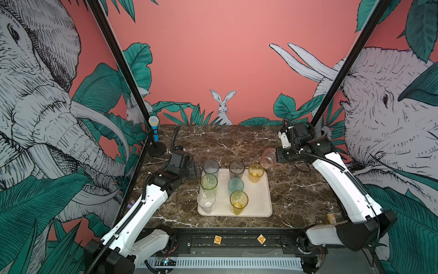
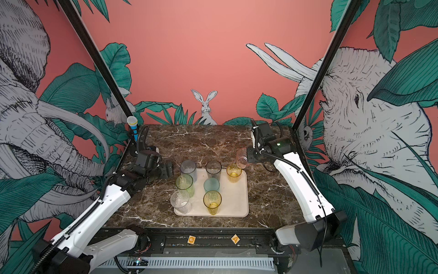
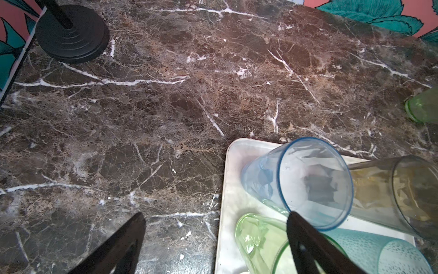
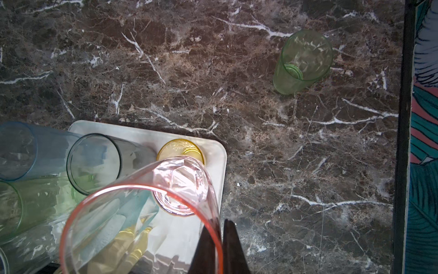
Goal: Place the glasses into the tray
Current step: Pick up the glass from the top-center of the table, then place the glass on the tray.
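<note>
The cream tray (image 1: 258,204) lies mid-table and holds several upright glasses: grey (image 1: 211,167), smoky (image 1: 236,169), amber (image 1: 256,172), green (image 1: 209,182), teal (image 1: 235,185), clear (image 1: 206,201) and yellow (image 1: 238,201). My right gripper (image 4: 219,224) is shut on the wall of a pink glass (image 4: 142,213), which hangs tilted by the tray's far right corner (image 1: 269,157), over the amber glass. Another green glass (image 4: 303,61) stands on the marble beyond the tray. My left gripper (image 3: 216,215) is open and empty, at the tray's far left corner beside the grey glass (image 3: 315,182).
A blue toy microphone (image 1: 154,129) stands on a black round base (image 3: 71,33) at the far left corner. Two letter blocks (image 1: 217,239) (image 1: 261,239) sit on the front rail. A small wooden piece (image 1: 330,217) lies near the front right edge.
</note>
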`<action>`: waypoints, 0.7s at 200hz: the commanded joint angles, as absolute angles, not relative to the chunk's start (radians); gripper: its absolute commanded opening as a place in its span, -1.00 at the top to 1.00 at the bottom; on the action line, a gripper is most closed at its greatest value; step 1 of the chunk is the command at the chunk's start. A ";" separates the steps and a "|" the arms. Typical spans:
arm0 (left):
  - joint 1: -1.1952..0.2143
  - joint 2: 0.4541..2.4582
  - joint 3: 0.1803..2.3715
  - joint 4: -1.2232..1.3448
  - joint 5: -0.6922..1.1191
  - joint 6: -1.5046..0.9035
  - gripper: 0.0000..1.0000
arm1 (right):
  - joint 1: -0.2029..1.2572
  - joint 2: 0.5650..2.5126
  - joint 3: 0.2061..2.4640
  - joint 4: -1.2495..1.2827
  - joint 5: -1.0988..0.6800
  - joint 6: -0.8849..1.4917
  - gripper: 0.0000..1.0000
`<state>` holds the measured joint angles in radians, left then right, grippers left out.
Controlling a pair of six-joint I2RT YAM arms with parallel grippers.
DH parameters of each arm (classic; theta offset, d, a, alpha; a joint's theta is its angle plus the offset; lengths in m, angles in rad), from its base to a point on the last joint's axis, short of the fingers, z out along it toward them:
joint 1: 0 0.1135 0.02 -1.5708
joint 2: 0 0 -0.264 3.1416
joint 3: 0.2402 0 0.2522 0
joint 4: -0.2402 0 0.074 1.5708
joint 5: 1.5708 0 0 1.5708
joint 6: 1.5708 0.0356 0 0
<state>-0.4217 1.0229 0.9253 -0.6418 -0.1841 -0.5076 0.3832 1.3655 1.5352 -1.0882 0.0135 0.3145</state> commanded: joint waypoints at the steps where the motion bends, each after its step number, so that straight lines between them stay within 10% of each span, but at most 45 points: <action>1: -0.416 0.991 0.904 -0.638 -0.174 -0.535 -0.87 | 0.383 1.300 1.501 -1.113 -0.016 0.343 0.98; 140: -0.416 0.946 0.867 -0.644 -0.151 -0.566 -0.87 | 0.549 1.105 1.248 -1.105 0.047 0.489 0.96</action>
